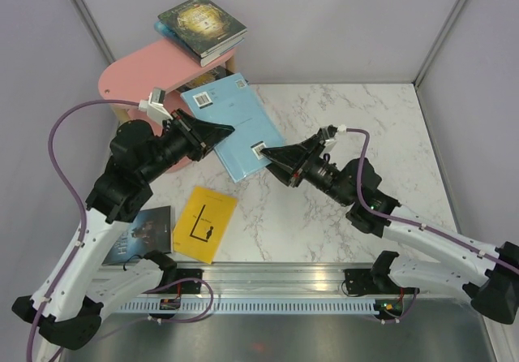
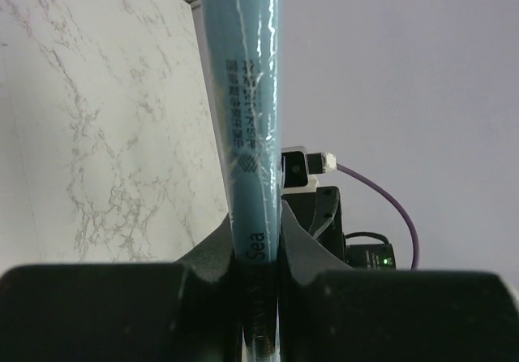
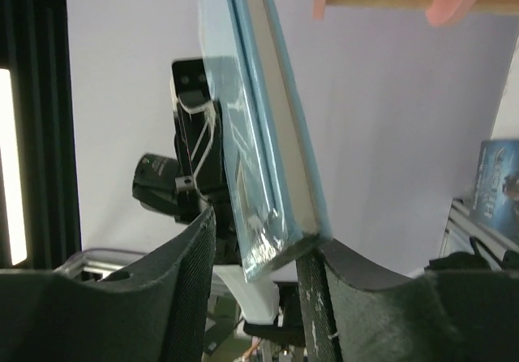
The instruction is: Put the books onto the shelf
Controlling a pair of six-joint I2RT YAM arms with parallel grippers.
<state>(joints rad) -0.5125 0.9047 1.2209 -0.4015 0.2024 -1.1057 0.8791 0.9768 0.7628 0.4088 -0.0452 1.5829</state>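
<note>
We see a white marble counter point(image 1: 324, 216) with the pink shelf point(image 1: 146, 66) at its far left corner. All places below are given from that shelf. In the right wrist view, 1 pink board and a light wooden post of it cross the top of the picture.

The light blue book point(image 1: 235, 131) is just right of the shelf, tilted, with a barcode sticker near its far end. Its far corner sits against the shelf's edge in the overhead view, and we cannot tell whether the 2 touch.

On the shelf's top board lies a stack of 2: a dark book with gold art point(image 1: 203, 21) on a blue book point(image 1: 166, 28). They jut out past the board's right end.

A yellow book point(image 1: 205, 222) lies flat on the counter, well apart from the shelf on the near side. A dark book point(image 1: 142, 232) lies just left of it, equally far from the shelf and partly under the left arm.

The left hand point(image 1: 225, 127) reaches out from just in front of the shelf. Its fingers point(image 2: 300, 252) are clamped tight on the light blue book's spine, as its wrist view shows.

The right hand point(image 1: 263, 151) is on the book's side away from the shelf, with its jaws partly apart around the book's corner. In its wrist view 1 finger point(image 3: 332, 265) touches the cover and the other finger point(image 3: 190, 256) stands off it with a gap, so we read this hand as not gripping.
</note>
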